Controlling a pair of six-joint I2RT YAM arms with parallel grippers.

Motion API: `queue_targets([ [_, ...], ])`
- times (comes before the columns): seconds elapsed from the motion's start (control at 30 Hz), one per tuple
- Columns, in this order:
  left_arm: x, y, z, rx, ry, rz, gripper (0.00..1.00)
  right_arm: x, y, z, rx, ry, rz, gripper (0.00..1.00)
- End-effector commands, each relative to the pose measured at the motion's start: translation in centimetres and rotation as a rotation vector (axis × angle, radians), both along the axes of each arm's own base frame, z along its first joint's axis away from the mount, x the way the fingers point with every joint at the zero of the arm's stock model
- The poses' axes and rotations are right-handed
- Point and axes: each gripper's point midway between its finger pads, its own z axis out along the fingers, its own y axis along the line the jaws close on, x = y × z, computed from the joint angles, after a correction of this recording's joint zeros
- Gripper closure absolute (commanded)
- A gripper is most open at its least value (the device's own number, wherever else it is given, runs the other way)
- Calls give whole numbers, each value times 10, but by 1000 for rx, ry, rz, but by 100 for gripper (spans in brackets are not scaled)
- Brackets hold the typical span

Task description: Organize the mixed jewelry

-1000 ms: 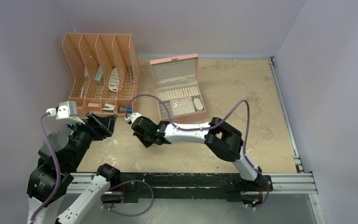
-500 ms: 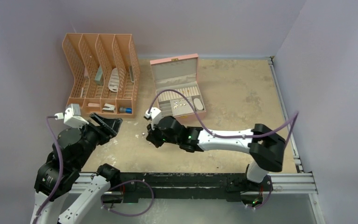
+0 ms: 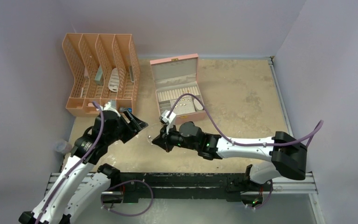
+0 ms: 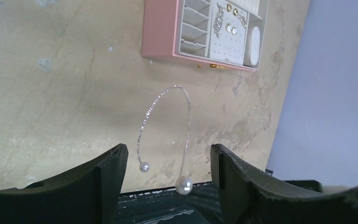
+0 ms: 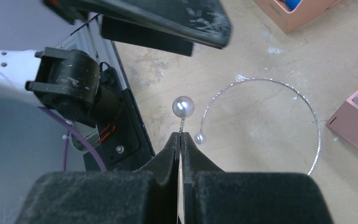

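Note:
The mixed jewelry in play is a thin silver bangle (image 5: 270, 81), an open loop with a pearl (image 5: 183, 106) at each end. My right gripper (image 5: 180, 136) is shut on its wire just below the larger pearl, well above the table in front of the pink jewelry box (image 3: 177, 95). My left gripper (image 4: 168, 156) is open and faces the bangle (image 4: 186, 100). Both pearl ends show between its fingers (image 4: 114, 161) without touching them. Small earrings (image 4: 230, 21) sit on the box's insert. From above, the two grippers (image 3: 137, 125) (image 3: 161, 139) are close together.
A pink slotted desk organizer (image 3: 101, 70) with small items stands at the back left. The jewelry box lid is up. The black rail (image 3: 191, 179) runs along the table's near edge, just below both grippers. Purple walls close in the back and right.
My left arm has swung right and forward, up to the right gripper. My right arm has stretched out and its gripper shifted upward, staying shut.

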Motion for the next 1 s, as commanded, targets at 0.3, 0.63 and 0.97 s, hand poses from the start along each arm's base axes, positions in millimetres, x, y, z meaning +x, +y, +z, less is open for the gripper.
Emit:
queue_targets([
  [0.3, 22, -45, -21, -93, -13, -184, 32, -18, -10, 54, 163, -133, 99, 100],
  [0.63, 19, -63, -3, -131, -64, -312, 76, -13, -11, 47, 140, -141, 76, 100],
  [0.97, 22, -67, 10, -102, -143, -376, 100, -20, -8, 39, 112, -87, 110, 100],
])
